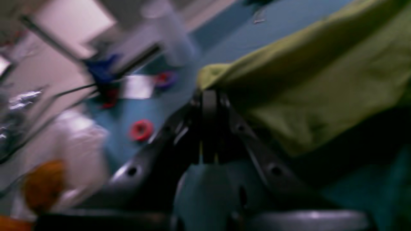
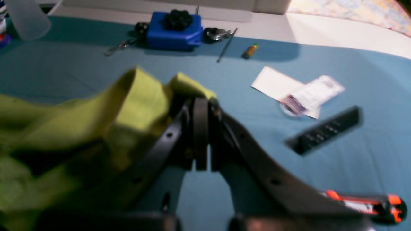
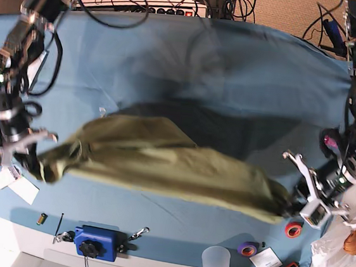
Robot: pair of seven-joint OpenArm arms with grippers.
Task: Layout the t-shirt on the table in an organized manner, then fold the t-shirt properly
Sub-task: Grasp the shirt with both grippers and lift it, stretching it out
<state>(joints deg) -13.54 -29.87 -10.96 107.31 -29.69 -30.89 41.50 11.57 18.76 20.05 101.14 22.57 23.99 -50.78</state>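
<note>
**Shirt stretched in mid-air between both arms**

Closest in, the left gripper [image 1: 208, 96] is clamped shut on an edge of the t-shirt [image 1: 321, 96], and the olive cloth fans away toward two o'clock in its wrist view. The picture is blurred here. Over on the other wrist view, the right gripper [image 2: 200, 102] is pinched tight on a bunched corner of the t-shirt [image 2: 141, 99], fabric spilling off to nine o'clock.

From the base view, the t-shirt [image 3: 162, 164] hangs as a long band above the counter [image 3: 235, 69], strung from the right gripper [image 3: 32, 156] at nine o'clock to the left gripper [image 3: 288, 202] at four o'clock. A dark shadow lies on the teal cloth beyond it.

Farther out on the right wrist view: white cards [image 2: 295, 89] at two o'clock, a black strip [image 2: 324, 130] just beside them, and at twelve o'clock, near the counter's pale rim, a blue clamp block [image 2: 175, 30]. A red tape roll [image 3: 293, 230] sits beside the left gripper.
</note>
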